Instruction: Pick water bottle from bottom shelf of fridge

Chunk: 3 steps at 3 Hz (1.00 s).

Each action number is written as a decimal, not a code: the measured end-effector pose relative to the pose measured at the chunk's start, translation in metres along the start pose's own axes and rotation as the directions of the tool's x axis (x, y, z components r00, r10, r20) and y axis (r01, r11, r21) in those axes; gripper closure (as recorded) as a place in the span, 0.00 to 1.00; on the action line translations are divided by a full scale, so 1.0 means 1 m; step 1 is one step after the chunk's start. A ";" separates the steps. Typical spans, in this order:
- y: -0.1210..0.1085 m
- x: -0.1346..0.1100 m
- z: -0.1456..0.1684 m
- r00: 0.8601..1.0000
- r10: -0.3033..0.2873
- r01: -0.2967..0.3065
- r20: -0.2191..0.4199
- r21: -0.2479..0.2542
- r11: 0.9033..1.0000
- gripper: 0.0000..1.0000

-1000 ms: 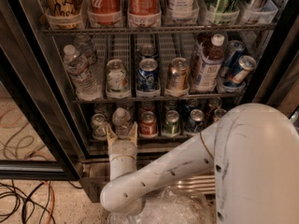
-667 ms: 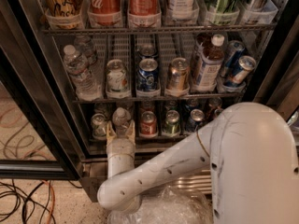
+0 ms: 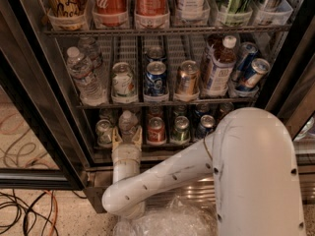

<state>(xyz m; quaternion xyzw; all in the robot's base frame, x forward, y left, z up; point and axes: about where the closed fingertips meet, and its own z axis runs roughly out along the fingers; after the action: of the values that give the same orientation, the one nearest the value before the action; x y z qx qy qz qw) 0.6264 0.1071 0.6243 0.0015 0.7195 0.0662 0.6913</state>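
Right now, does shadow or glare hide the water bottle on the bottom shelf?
Camera view: the bottom shelf lies in shadow, dimmer than the rack above; no glare there; the water bottle shows its pale cap, with the gripper at its base.

Fridge: stands behind the arm, racks stacked one above another.
Bottom shelf: lowest rack, with a row of cans.
Water bottle: on the bottom shelf, between two cans, towards the left.
Gripper: at the shelf's front rail, directly before the water bottle's base.

One pincer at one water bottle, four front-row cans.
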 end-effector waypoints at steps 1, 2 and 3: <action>0.002 0.017 0.010 0.999 0.027 -0.026 -0.027 0.039 0.999 0.58; 0.003 0.018 0.010 0.999 0.028 -0.027 -0.030 0.038 0.999 0.81; 0.002 0.012 0.009 0.999 0.033 -0.033 -0.015 0.032 0.999 1.00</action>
<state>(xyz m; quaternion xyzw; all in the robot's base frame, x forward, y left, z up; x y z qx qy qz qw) 0.6348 0.1115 0.6124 0.0239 0.7258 0.0661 0.6843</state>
